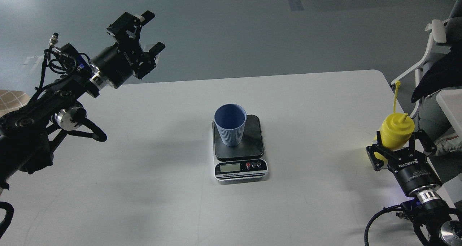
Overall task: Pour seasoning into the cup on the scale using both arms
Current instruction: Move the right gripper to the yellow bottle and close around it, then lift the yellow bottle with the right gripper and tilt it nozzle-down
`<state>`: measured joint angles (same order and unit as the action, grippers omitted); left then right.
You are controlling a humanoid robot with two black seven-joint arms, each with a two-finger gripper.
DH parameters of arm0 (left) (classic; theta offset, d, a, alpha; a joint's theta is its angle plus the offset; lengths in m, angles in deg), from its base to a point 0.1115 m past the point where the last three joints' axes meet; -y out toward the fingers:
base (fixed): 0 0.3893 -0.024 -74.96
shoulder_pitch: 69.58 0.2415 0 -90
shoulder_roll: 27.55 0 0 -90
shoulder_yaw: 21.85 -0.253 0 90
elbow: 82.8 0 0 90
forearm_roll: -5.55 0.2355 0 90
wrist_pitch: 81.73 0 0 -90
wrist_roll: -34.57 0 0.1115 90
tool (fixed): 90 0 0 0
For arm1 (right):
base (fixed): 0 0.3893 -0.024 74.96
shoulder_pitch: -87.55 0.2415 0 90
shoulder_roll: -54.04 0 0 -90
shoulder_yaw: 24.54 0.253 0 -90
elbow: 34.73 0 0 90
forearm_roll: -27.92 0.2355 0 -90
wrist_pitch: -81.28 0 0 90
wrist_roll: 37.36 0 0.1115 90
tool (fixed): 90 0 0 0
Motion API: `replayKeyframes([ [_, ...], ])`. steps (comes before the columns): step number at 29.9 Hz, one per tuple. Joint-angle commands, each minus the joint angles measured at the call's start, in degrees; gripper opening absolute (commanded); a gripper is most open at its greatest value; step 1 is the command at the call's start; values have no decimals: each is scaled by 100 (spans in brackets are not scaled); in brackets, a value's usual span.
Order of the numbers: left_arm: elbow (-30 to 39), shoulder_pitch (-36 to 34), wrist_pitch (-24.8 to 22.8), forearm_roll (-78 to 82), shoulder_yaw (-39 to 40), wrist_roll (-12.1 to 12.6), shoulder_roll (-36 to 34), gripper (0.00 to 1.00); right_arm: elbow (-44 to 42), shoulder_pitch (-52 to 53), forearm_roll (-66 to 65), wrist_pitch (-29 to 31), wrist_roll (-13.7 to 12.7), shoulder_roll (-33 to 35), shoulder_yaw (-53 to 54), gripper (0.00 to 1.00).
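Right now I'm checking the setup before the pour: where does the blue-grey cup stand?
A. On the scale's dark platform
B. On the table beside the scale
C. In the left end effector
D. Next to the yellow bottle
A: the cup stands upright on the dark platform of the scale, above its display, apart from both arms.
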<state>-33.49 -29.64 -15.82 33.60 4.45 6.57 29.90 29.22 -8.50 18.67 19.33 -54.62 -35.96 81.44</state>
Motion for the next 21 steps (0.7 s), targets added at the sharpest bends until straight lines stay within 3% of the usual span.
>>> replayKeyframes([
  [1, 0, 5, 0, -1, 94, 0, -41, 98, 100, 200, -847, -6, 179, 0, 246, 0],
  [13, 148, 58, 44, -19, 314, 0, -172, 98, 969, 2484, -3949, -6, 197, 352, 528, 0],
  [21, 228, 93, 44, -36, 314, 0, -304, 98, 1814, 2627, -6561, -6, 346, 0, 28, 0],
])
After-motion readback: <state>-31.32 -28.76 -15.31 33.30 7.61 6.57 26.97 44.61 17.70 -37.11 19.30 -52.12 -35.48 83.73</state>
